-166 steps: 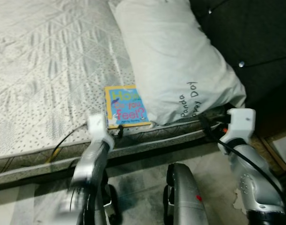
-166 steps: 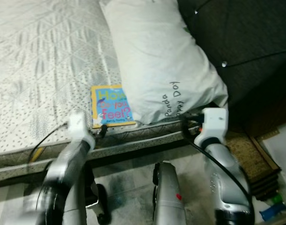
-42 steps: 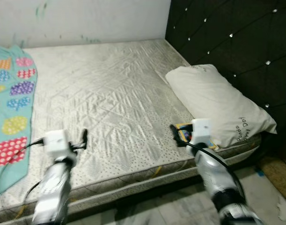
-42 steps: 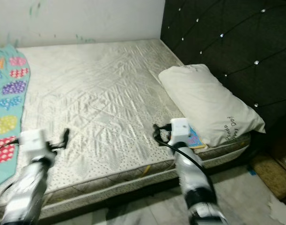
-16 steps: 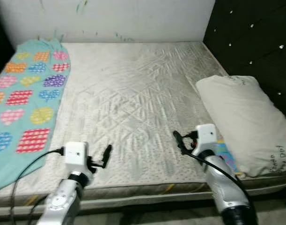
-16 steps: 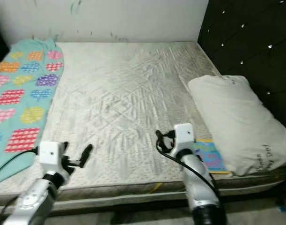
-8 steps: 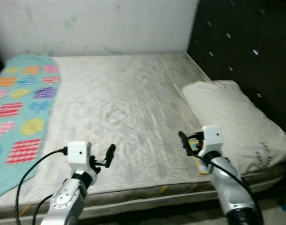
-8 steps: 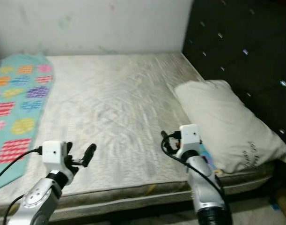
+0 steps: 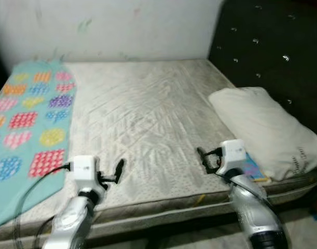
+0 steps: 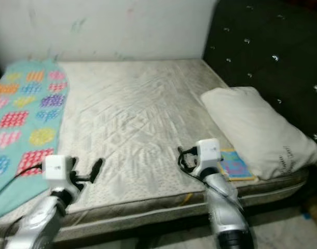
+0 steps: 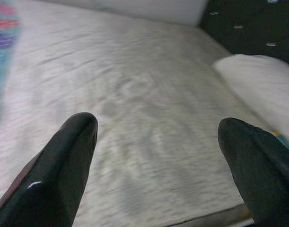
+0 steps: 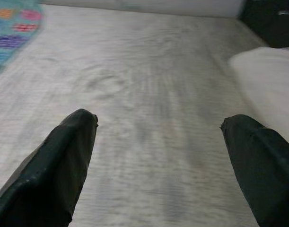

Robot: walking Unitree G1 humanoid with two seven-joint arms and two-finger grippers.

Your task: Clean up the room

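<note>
Jaws: both grippers stand wide open and hold nothing; each wrist view shows two glossy, rounded black fingers far apart with bare mattress between them.
Left gripper [image 9: 118, 170]: held over the near edge of the bed, toward the blanket side, on a silver arm with a white boxy wrist block.
Right gripper [image 9: 204, 158]: held over the near edge, just beside the book, apart from it.
Book [image 10: 235, 165]: thin, flat and square-cornered, with a yellow border and a bright blue cover bearing coloured marks too blurred to read; it lies flat on the mattress near the front edge, its far side tucked under the pillow.
Pillow [image 9: 262, 130]: plump, off-white, softly creased cloth with small dark lettering near its front corner, lying along the headboard side.
Mattress [image 9: 142, 109]: pale grey, quilted in diamond stitching, with a speckled band along the near edge.
Blanket [image 10: 23, 114]: teal cloth with hearts and squares in pink, yellow, purple and orange, draped over the left side.
Headboard [image 9: 267, 46]: dark, tufted, set with shiny studs.
Wall [image 10: 106, 26]: whitish, faintly smudged.
</note>
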